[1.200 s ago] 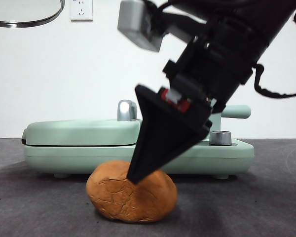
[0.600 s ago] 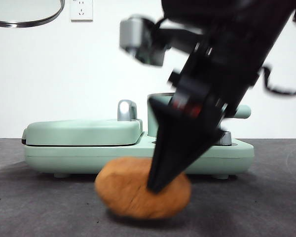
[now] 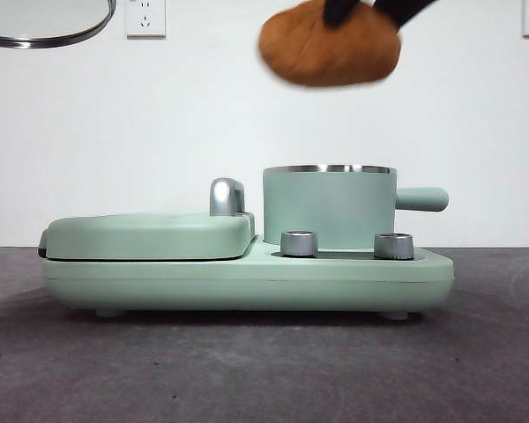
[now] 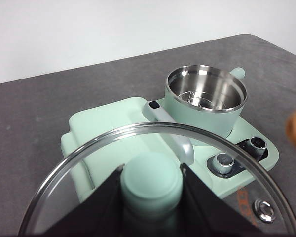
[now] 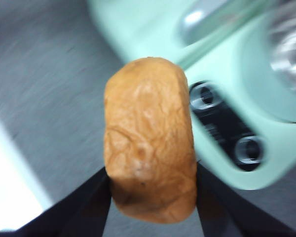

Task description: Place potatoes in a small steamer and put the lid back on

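Dark grey tabletop [image 3: 476, 370] carries the mint-green cooker [image 3: 247, 273], and behind it we see a white wall. Our right gripper [image 5: 150, 197] has its jaws clamped on either side of the potato [image 3: 329, 42], holding it high in the air in front of the small steamer [image 3: 328, 207], whose steel interior is bare. Our left gripper [image 4: 151, 185] pinches the green knob of the glass lid [image 4: 89, 153], keeping it aloft, well to the side of the steamer.
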Action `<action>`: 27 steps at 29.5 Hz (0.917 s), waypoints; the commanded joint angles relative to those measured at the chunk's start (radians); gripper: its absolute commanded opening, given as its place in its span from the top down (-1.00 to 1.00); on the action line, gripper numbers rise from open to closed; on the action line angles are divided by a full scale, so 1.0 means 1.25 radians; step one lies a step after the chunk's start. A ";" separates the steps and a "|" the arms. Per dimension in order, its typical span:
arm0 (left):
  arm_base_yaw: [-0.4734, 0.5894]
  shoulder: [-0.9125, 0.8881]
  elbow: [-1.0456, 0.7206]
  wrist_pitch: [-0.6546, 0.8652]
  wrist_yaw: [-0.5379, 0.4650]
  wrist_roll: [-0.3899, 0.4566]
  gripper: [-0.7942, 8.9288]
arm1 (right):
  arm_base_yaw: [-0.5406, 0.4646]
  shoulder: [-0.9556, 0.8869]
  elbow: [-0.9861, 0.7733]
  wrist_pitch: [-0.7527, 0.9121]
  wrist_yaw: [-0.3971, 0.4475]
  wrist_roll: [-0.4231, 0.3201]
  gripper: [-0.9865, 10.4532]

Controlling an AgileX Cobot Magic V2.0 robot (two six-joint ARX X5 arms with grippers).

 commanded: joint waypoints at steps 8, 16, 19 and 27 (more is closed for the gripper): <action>-0.001 0.000 0.012 0.034 -0.002 0.001 0.82 | -0.161 0.180 0.203 -0.018 0.013 -0.034 0.44; -0.001 0.000 0.012 0.034 -0.002 0.001 0.82 | -0.228 0.354 0.332 -0.015 0.010 -0.085 0.44; -0.001 0.000 0.012 0.034 -0.002 0.001 0.82 | -0.242 0.406 0.371 -0.009 0.011 -0.094 0.44; -0.001 0.000 0.012 0.033 -0.002 0.000 0.82 | -0.271 0.487 0.399 0.034 0.002 -0.108 0.44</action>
